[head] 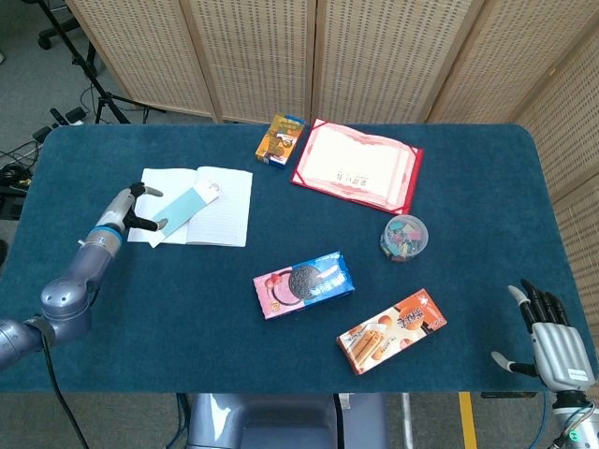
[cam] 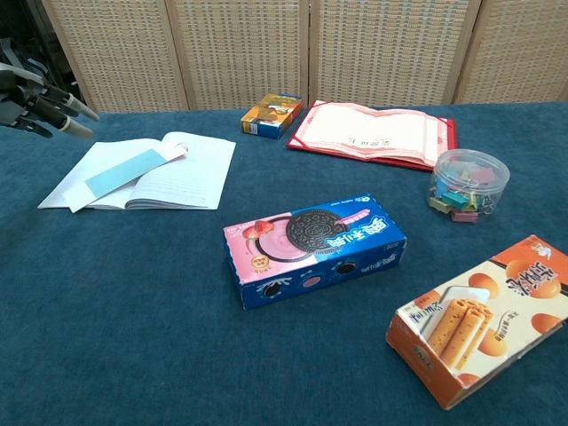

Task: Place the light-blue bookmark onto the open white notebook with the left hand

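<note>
The light-blue bookmark (head: 183, 208) (cam: 126, 172) lies flat across the left page of the open white notebook (head: 213, 211) (cam: 182, 181). Its lower end reaches over the notebook's front edge. My left hand (head: 129, 208) (cam: 37, 106) hovers just left of the notebook, fingers spread and empty, clear of the bookmark. My right hand (head: 547, 339) stays open off the table's front right corner, seen only in the head view.
An Oreo box (head: 303, 284) (cam: 313, 248) lies mid-table, an orange wafer box (head: 391, 330) (cam: 484, 317) at front right. A tub of clips (head: 403, 238) (cam: 467, 185), a red certificate folder (head: 358, 166) (cam: 374, 131) and a small snack box (head: 281, 138) (cam: 271, 114) sit farther back.
</note>
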{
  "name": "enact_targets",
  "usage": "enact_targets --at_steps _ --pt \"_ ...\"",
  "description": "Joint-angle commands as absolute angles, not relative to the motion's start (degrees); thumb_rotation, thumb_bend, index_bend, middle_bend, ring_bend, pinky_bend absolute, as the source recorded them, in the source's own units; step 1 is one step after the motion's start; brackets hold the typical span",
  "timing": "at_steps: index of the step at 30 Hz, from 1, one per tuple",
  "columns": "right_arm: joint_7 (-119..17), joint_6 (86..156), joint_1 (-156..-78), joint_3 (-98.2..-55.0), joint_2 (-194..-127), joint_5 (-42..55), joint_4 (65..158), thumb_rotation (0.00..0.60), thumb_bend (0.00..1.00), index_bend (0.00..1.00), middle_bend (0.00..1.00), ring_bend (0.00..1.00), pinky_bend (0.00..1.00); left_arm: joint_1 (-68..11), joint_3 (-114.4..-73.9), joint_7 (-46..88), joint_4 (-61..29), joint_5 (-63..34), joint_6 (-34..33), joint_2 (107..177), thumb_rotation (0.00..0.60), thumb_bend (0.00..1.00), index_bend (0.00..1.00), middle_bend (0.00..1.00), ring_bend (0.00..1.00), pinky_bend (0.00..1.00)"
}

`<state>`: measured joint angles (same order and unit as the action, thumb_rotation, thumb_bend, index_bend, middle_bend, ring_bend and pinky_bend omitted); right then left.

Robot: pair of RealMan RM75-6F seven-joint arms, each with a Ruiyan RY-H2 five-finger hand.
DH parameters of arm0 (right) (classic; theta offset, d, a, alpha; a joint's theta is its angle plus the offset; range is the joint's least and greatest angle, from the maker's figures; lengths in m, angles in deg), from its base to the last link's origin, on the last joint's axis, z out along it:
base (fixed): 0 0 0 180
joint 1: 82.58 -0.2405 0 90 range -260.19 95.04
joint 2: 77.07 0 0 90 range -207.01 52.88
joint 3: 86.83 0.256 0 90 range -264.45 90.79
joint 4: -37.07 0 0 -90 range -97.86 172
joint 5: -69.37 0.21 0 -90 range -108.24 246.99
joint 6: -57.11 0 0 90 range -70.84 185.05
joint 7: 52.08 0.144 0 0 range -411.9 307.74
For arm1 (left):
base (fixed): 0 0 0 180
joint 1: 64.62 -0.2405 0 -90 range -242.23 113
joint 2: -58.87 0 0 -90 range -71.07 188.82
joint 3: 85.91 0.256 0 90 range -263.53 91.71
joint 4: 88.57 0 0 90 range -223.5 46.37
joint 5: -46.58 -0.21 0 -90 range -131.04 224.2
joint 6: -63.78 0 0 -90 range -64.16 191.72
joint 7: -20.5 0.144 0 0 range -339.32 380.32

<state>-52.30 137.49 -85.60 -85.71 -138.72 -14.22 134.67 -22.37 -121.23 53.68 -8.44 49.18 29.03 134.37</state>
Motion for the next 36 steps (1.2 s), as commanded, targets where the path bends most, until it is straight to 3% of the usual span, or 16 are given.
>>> enact_targets --at_steps 1,5,11,14,16,19,25,36 --pt "-52.82 137.57 -85.55 -85.79 -138.93 -14.28 134.75 0.6 0.1 0.0 0.0 0.0 0.0 -27.33 -119.06 49.15 -4.72 33.06 27.18 133.96 0.6 0.3 0.18 0.0 0.0 0.0" --pt "-53.69 137.68 -85.52 -85.94 -139.22 -14.5 134.9 0.6 0.1 0.0 0.0 0.0 0.0 -30.79 -116.21 46.58 -4.07 16.38 22.27 135.71 0.6 0.3 0.16 0.0 0.0 0.0" --pt "-54.39 138.21 -85.27 -86.07 -139.47 -14.83 134.96 0.6 0.1 0.0 0.0 0.0 0.0 -33.94 -108.69 43.24 -9.34 -8.71 13.45 138.57 0.6 0.31 0.1 0.0 0.0 0.0" --pt "-54.52 138.42 -85.19 -86.07 -139.55 -14.93 134.94 0.6 0.1 0.0 0.0 0.0 0.0 -34.65 -104.75 40.09 -14.04 -17.88 10.2 139.71 0.6 0.44 0.05 0.0 0.0 0.0" --pt "-54.62 138.43 -85.17 -86.09 -139.59 -14.95 134.92 0.6 0.1 0.0 0.0 0.0 0.0 -34.81 -103.24 38.62 -15.93 -20.77 9.21 140.09 0.6 0.68 0.02 0.0 0.0 0.0" --pt "-54.87 138.42 -85.17 -86.16 -139.72 -15.06 134.89 0.6 0.1 0.0 0.0 0.0 0.0 -34.82 -100.97 36.51 -18.85 -24.91 7.58 140.54 0.6 0.92 0.02 0.0 0.0 0.0" --pt "-55.3 138.55 -85.14 -86.15 -139.88 -15.14 134.96 0.6 0.1 0.0 0.0 0.0 0.0 -34.49 -98.78 34.52 -20.83 -27.32 7.29 140.56 0.6 0.98 0.02 0.0 0.0 0.0" --pt "-55.55 138.44 -85.18 -86.03 -140.02 -14.88 134.97 0.6 0.1 0.0 0.0 0.0 0.0 -29.64 -97.93 39.69 -16.57 -24.07 16.45 134.97 0.6 1.0 0.02 0.0 0.0 0.0"
